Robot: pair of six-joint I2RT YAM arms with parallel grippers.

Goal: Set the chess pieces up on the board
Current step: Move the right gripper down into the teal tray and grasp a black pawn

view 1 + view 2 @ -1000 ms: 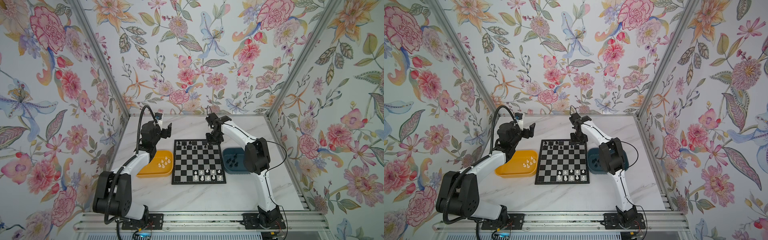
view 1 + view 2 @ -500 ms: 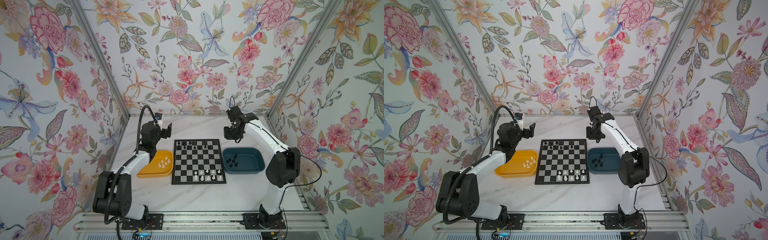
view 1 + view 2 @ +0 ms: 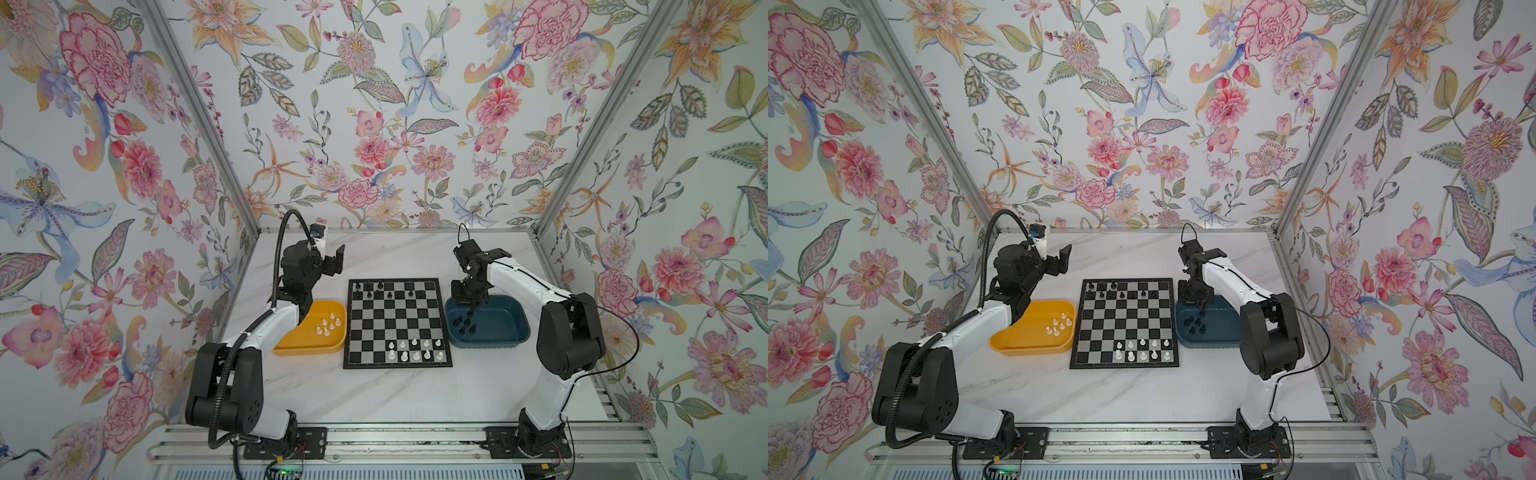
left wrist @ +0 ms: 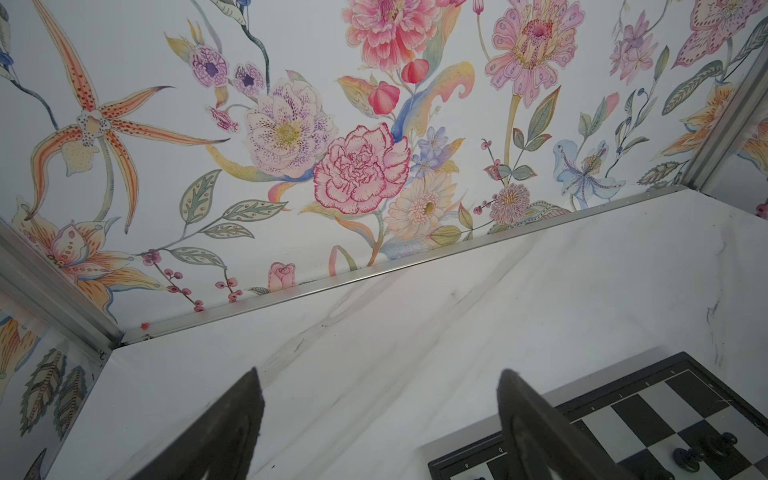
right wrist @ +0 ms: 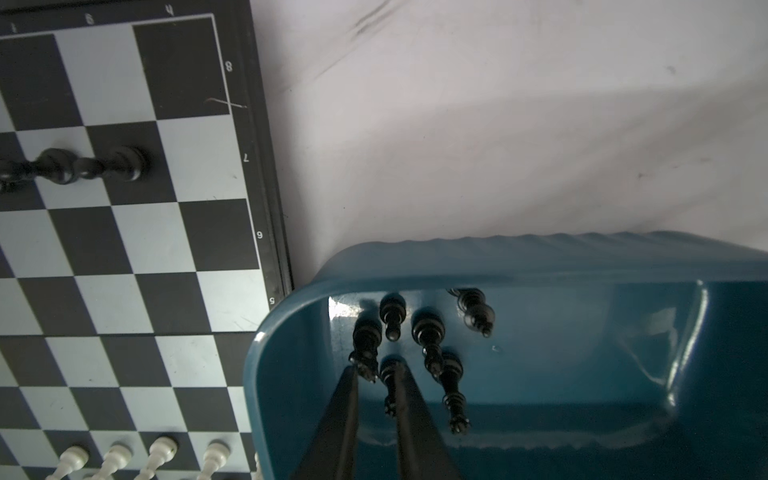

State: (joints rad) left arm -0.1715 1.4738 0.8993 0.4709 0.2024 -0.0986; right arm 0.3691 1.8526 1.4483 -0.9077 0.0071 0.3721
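The board [image 3: 395, 328] [image 3: 1125, 326] lies mid-table. Several black chess pieces [image 3: 380, 287] stand in its two far rows and several white ones [image 3: 415, 350] in its two near rows. More white pieces [image 3: 328, 325] sit in the yellow tray [image 3: 297, 341]. More black pieces [image 3: 463, 325] [image 5: 428, 332] stand in the dark blue tray [image 3: 505, 328] [image 5: 540, 259]. My right gripper [image 3: 471, 311] [image 3: 1200, 311] [image 5: 376, 368] reaches down toward that tray. Its jaws stand a narrow gap apart with nothing between them, still above the black pieces. My left gripper [image 3: 334, 262] [image 4: 379, 374] hangs open and empty behind the yellow tray.
The blue tray's rim stands close to the board's right edge [image 5: 270, 232], and the yellow tray lies against its left side. Flowered walls enclose the marble table [image 3: 395, 399] on three sides. Bare marble lies behind the board [image 4: 415, 324] and in front of it.
My right gripper swung from the board's far right corner out over the blue tray and is still above the black pieces, its jaws narrowing. The left arm has stayed still.
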